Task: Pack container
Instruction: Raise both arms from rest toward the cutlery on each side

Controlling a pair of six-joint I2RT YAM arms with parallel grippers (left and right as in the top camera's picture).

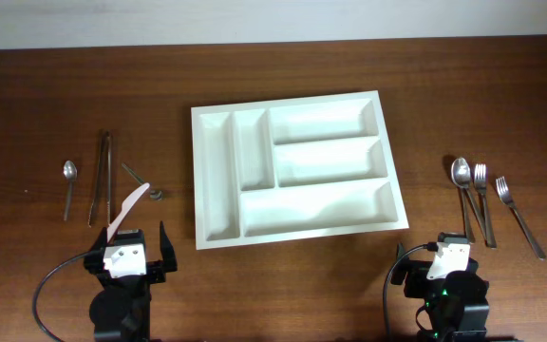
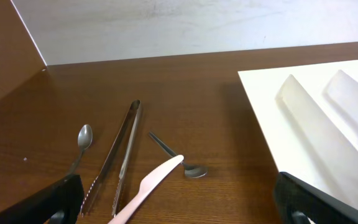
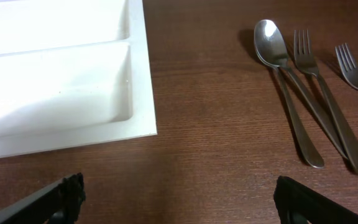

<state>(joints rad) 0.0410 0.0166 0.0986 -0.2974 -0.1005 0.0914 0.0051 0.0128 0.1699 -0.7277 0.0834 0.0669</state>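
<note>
Since the knife lies flat just ahead of the left pincer, tip at a spoon, a grab could skid it or drag the spoon. Both arms sit tucked low at the near edge, with left pincer and right pincer spread and empty. Tray sits centre of the tabletop, unfilled.

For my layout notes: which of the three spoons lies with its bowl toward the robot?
The small spoon between the tongs and the cutlery tray, bowl by the white plastic knife; the far-left spoon and the large right-hand spoon point theirs away.
</note>
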